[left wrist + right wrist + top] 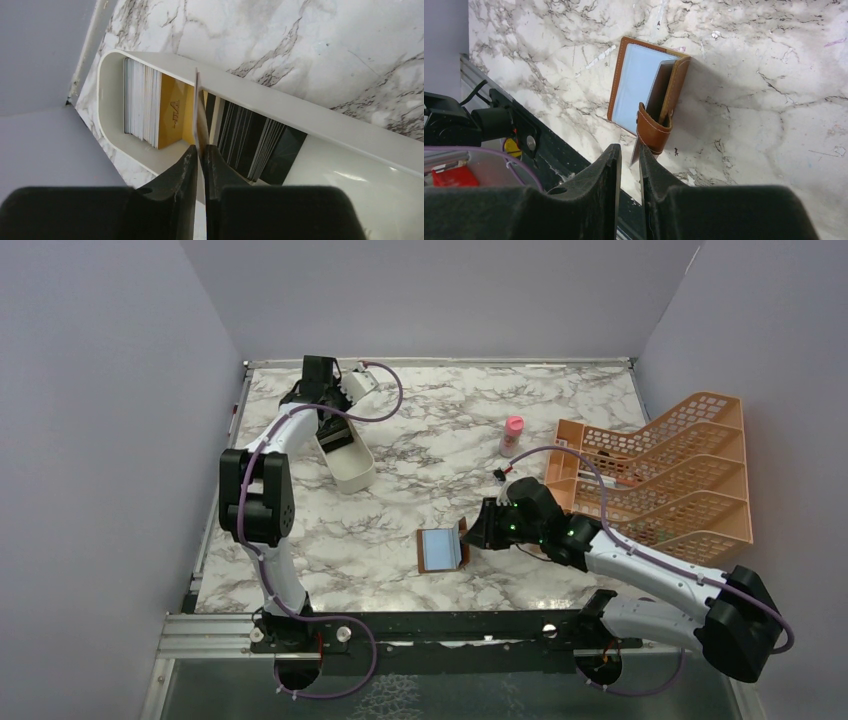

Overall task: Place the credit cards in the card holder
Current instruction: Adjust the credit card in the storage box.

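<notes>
The credit cards stand on edge in a white oblong tray (300, 107) at the back left: a yellow-gold group (172, 117) and a black group (250, 140). My left gripper (201, 147) reaches into the tray (350, 465) and is shut on one thin card (199, 110) between the two groups. The brown card holder (440, 550) lies open at the table's front centre, blue-grey inside (636, 85), its right flap raised. My right gripper (629, 147) sits at that flap with its jaws narrowly open; the flap's corner reaches between them, against the right finger.
An orange lattice rack (670, 470) stands at the right side. A pink bottle (512, 435) stands left of it. White cards (142, 107) fill the tray's far end. The table's black front rail (539, 150) runs just below the card holder.
</notes>
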Robot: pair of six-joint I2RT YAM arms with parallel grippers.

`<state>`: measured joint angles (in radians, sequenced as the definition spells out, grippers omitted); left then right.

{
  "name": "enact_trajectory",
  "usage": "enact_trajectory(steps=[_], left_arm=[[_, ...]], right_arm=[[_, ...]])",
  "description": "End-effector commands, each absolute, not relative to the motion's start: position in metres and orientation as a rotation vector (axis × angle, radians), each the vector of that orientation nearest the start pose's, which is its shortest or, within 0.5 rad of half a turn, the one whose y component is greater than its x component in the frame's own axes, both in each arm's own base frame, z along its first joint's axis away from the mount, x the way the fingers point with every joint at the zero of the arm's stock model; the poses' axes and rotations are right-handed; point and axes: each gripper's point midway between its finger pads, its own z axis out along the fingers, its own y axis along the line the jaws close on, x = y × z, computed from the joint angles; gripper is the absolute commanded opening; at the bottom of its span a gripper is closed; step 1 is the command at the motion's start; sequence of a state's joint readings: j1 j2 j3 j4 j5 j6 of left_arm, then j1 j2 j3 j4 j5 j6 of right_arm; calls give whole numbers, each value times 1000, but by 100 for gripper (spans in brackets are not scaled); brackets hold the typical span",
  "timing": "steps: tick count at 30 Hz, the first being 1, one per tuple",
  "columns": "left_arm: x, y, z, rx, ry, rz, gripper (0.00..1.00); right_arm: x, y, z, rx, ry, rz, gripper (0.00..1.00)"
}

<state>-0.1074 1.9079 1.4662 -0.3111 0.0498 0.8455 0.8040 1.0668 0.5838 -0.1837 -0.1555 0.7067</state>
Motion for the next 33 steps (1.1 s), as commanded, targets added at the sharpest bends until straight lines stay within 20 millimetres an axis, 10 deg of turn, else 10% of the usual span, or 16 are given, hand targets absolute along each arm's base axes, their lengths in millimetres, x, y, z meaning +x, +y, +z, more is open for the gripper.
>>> enact_trajectory(steps=[1,3,12,27,33], left_arm=[[504,-46,133,1106,2072,245,17],[502,-45,130,1123,2084,242,0],[503,-49,136,1098,2081,216,0],[492,-73,225,448,2100,-70,0],[479,-69,205,455,2201,-71,0]], right_arm=[[170,258,110,-217,2418,953,25],[169,258,110,-217,2418,955,25],[169,258,109,-217,2420,953,25],[170,256,95,-190,2453,924,25],[168,254,100,-186,2437,936,25]])
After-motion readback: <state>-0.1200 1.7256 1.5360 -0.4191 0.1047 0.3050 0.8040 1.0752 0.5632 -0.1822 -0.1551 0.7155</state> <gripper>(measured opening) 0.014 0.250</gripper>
